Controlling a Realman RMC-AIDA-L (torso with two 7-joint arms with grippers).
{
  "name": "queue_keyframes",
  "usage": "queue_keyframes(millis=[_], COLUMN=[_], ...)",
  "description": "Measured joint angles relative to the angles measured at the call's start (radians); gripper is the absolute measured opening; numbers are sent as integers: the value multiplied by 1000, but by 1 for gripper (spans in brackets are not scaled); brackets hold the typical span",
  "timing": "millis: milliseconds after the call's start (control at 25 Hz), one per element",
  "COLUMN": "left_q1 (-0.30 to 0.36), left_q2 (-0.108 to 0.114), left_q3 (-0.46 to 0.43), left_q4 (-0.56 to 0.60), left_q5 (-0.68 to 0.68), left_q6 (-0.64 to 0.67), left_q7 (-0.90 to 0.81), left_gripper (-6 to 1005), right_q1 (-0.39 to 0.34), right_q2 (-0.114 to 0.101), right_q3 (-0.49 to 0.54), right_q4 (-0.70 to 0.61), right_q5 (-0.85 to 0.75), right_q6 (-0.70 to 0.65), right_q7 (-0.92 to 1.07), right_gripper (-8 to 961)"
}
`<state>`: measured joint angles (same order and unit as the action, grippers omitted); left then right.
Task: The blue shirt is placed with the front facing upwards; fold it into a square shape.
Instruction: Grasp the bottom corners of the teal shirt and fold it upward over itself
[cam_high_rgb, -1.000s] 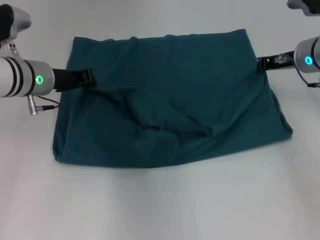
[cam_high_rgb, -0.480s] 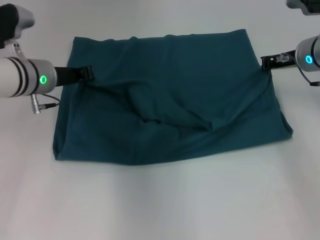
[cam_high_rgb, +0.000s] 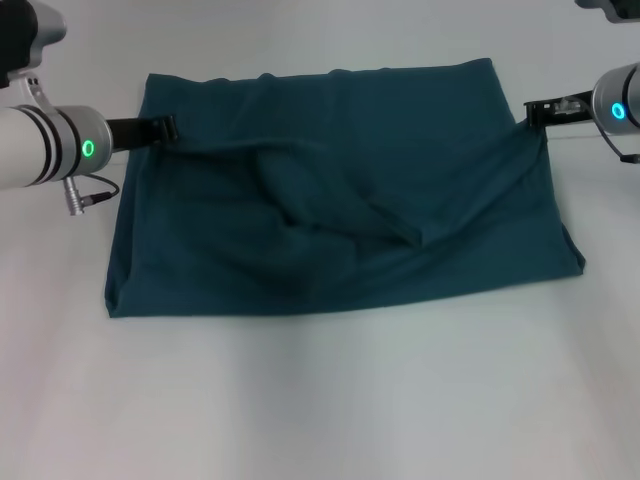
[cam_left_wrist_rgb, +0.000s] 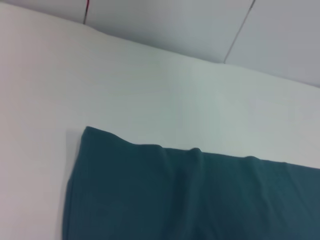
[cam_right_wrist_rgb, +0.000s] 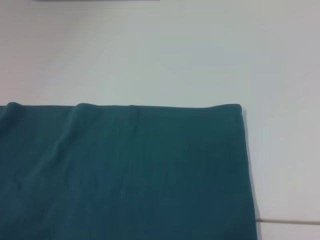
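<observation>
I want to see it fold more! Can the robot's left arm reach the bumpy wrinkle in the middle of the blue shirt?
Probably yes. The left gripper sits at the blue shirt's left edge, and nothing lies between it and the wrinkle.

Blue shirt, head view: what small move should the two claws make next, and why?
Probably draw both claws outward to flatten it. The left claw and right claw sit at opposite side edges of the blue shirt, already folded to a rough rectangle, but a raised diagonal wrinkle crosses its middle.

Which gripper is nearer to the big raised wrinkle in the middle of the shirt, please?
Left. The left gripper sits at the blue shirt's left edge, closer to the wrinkle; the right gripper is at the right edge, farther.
</observation>
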<state>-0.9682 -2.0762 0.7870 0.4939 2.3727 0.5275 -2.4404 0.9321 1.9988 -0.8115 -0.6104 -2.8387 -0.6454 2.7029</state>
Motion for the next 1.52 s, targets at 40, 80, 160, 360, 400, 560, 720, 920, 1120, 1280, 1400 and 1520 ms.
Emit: queue_keyframes(millis=[40, 80, 160, 360, 400, 560, 720, 920, 1120, 1280, 1400, 1520], left_q1=[0, -1, -2, -4, -4, 3, 11, 19, 23, 37, 60, 90], left_q2=[-2, -4, -4, -8, -8, -12, -28, -50, -52, -49, -48, -55], left_q3=[0, 0, 0, 8, 15, 54, 88, 91, 85, 81, 81, 81], left_q4=[2, 3, 3, -3, -4, -3, 4, 17, 20, 25, 46, 84], left_q5=[0, 0, 0, 2, 2, 2, -1, -3, -8, -11, -12, -12], left_q6=[-6, -12, -14, -42, -46, -55, -74, -82, -80, -74, -68, -49], left_q7=[0, 0, 1, 7, 7, 8, 40, 90, 95, 59, 16, -10], left_gripper=[22, 22, 22, 23, 23, 27, 36, 46, 57, 84, 147, 209], right_q1=[0, 1, 2, 6, 7, 9, 7, 1, -1, -1, -1, -1], right_q2=[0, 0, -1, 0, 1, 8, 15, 18, 11, 3, -4, -9], right_q3=[0, 0, -1, -27, -33, -70, -101, -122, -123, -122, -122, -118], right_q4=[0, 0, 1, 14, 19, 39, 54, 55, 55, 55, 55, 55], right_q5=[0, 0, -1, -1, -1, -1, -1, -1, -1, -1, -2, -2], right_q6=[3, 4, 5, 27, 33, 61, 80, 82, 65, 52, 42, 34], right_q7=[0, 0, 0, 0, -1, -11, -14, -14, -14, -14, -15, -12], right_gripper=[65, 66, 68, 72, 73, 77, 81, 85, 90, 93, 245, 370])
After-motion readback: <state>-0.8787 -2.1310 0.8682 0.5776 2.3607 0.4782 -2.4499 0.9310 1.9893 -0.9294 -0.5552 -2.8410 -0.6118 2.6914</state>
